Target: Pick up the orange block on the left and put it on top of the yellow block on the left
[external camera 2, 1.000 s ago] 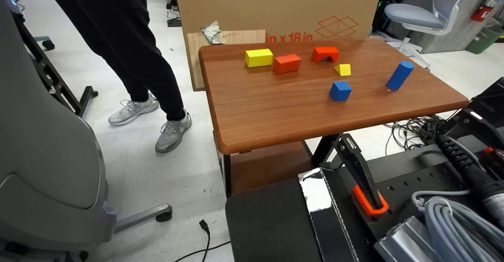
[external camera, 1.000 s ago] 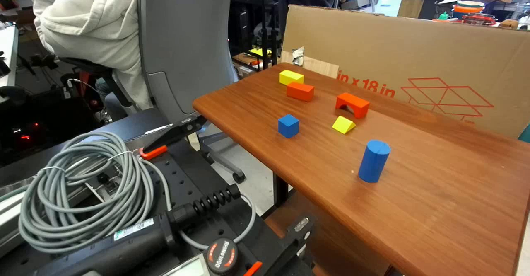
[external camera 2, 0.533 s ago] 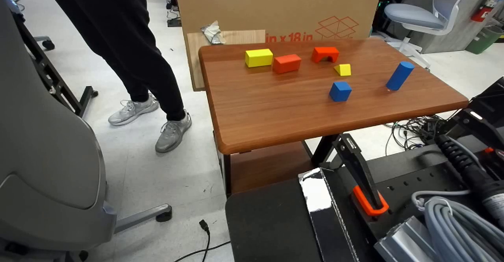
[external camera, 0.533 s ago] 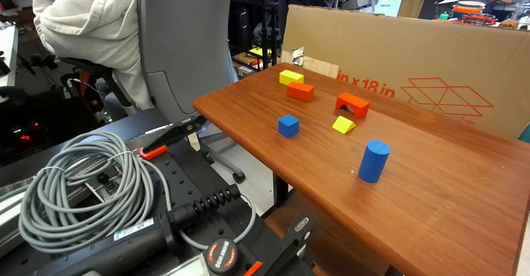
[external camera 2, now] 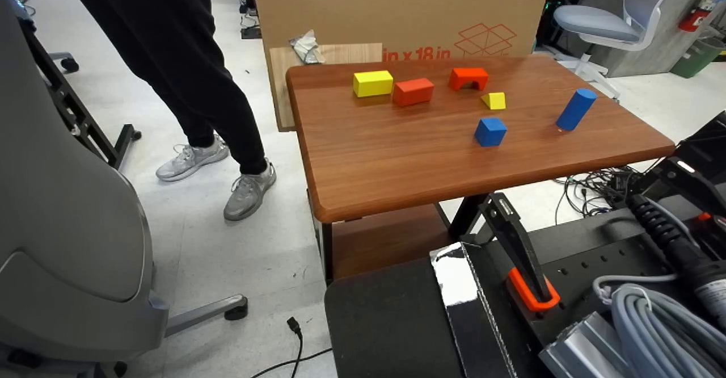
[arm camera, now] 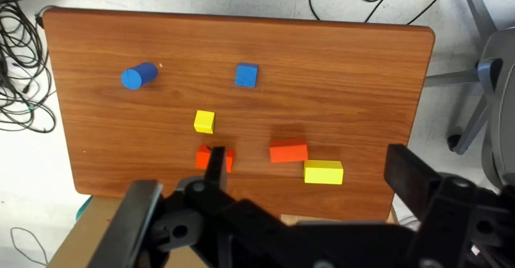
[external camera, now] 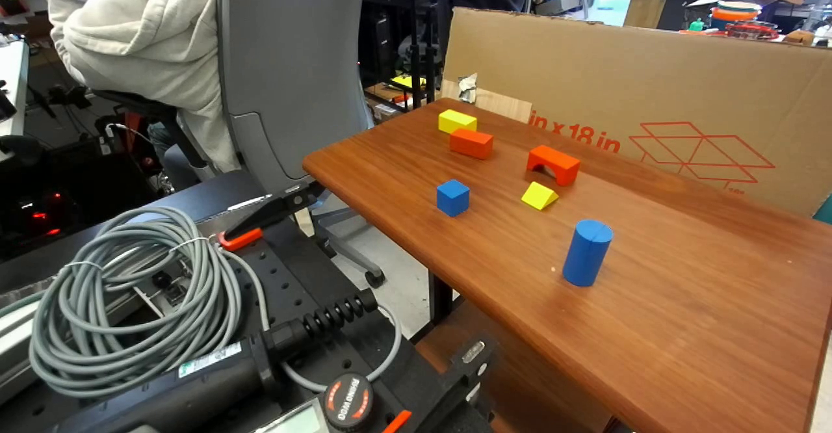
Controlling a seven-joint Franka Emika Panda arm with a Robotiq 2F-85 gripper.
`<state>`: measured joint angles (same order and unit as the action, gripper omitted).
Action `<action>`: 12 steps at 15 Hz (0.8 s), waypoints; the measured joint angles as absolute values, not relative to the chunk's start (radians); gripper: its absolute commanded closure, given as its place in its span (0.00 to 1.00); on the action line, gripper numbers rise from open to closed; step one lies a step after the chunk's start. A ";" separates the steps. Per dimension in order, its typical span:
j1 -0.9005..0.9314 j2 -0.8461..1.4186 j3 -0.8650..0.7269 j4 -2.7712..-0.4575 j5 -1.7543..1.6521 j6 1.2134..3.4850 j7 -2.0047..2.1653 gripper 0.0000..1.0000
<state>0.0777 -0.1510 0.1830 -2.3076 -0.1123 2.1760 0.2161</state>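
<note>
The orange block is flat and oblong and lies on the wooden table, also visible in an exterior view and the wrist view. The bright yellow rectangular block lies beside it at one corner, very close or touching; it shows too in an exterior view and the wrist view. My gripper is open and empty, seen only in the wrist view. It is above the table, with both blocks between its spread fingers in that picture. One finger partly covers the orange arch.
On the table stand an orange arch block, a yellow wedge, a blue cube and a blue cylinder. A cardboard sheet stands behind the table. A grey chair is beside it.
</note>
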 measured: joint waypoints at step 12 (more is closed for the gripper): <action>0.077 0.352 0.106 -1.963 -0.178 2.258 -0.009 0.00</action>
